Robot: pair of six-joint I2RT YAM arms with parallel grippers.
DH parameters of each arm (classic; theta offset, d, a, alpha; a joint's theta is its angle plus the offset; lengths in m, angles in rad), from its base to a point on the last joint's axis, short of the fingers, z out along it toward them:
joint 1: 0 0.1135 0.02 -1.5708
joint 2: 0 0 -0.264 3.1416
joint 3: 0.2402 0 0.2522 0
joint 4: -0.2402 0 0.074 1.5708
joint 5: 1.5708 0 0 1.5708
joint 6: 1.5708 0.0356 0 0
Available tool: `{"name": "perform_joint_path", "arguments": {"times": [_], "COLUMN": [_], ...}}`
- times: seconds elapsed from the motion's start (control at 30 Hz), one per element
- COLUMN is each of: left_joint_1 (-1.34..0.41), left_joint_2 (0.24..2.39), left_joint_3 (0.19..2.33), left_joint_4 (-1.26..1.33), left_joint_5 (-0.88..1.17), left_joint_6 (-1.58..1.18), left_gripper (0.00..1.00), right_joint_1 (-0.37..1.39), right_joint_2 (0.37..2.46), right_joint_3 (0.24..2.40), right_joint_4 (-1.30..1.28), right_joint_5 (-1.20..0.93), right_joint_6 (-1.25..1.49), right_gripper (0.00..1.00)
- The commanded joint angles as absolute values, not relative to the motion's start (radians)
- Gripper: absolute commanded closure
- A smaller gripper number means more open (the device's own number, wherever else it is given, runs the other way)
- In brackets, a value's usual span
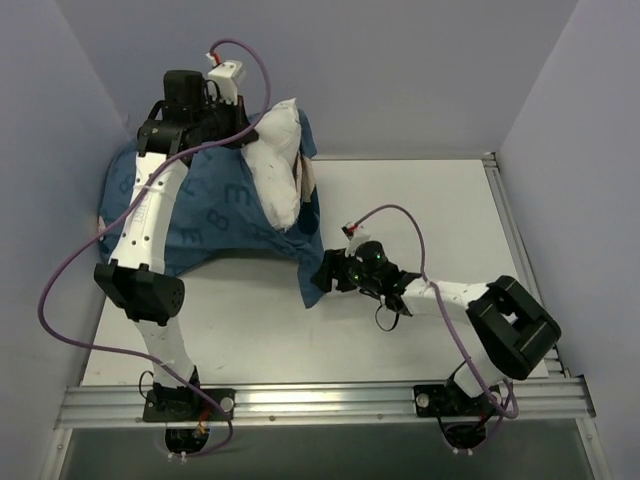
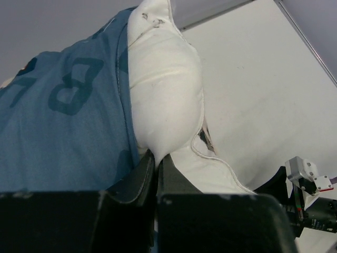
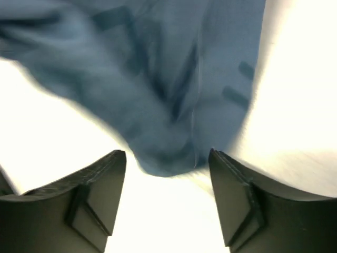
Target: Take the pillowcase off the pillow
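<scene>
The white pillow (image 1: 277, 165) sticks halfway out of the dark blue printed pillowcase (image 1: 210, 215) at the far left of the table. My left gripper (image 1: 248, 135) is shut on a pinch of the pillow's white cloth (image 2: 166, 89), held raised; its jaws (image 2: 156, 161) are pressed together on the fabric, with the pillowcase (image 2: 63, 121) to their left. My right gripper (image 1: 325, 270) is open and low at the pillowcase's near corner (image 1: 312, 288). In the right wrist view that blue corner (image 3: 168, 121) hangs just ahead of and between the spread fingertips (image 3: 166, 155), not gripped.
The white table (image 1: 430, 200) stretches right of the pillow. A metal rail (image 1: 320, 400) runs along the near edge and another down the right side (image 1: 510, 235). Lilac walls close in behind and at both sides. The right arm's wrist shows in the left wrist view (image 2: 310, 200).
</scene>
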State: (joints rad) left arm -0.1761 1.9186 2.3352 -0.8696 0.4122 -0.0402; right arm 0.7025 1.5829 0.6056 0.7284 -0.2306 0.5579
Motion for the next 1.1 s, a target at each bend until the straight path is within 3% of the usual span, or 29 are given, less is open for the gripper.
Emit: {"name": "perform_joint_path", "arguments": {"times": [0.0,0.07,0.3,0.43,0.63,0.9,1.07], "left_joint_1": [-0.267,-0.301,-0.388,-0.413,-0.426,-0.426,-0.425], "left_joint_2": [1.825,1.845,1.901,1.91,1.91,1.908,1.91], "left_joint_3": [2.293,2.278,2.306,2.31,2.313,2.313,2.31], "left_joint_4": [-0.683,-0.681,-0.675,-0.683,-0.686,-0.693,-0.693], "left_joint_5": [0.44,0.433,0.397,0.39,0.383,0.397,0.406], "left_joint_6": [-0.06,-0.061,-0.057,-0.049,-0.043,-0.041,-0.041], "left_gripper": [0.98,0.98,0.98,0.98,0.98,0.98,0.98], "right_joint_1": [0.707,0.704,0.704,0.701,0.675,0.664,0.644], "right_joint_2": [1.37,1.321,1.166,1.192,1.351,1.46,1.474], "right_joint_3": [0.736,0.809,0.952,1.025,1.172,1.197,1.164], "right_joint_4": [0.416,0.318,0.124,0.15,0.172,0.255,0.33], "right_joint_5": [-0.187,-0.181,-0.173,-0.164,-0.166,-0.135,-0.166], "right_joint_6": [0.39,0.355,0.299,0.371,0.477,0.521,0.555], "right_gripper": [0.31,0.24,0.17,0.0,0.0,0.01,0.12]}}
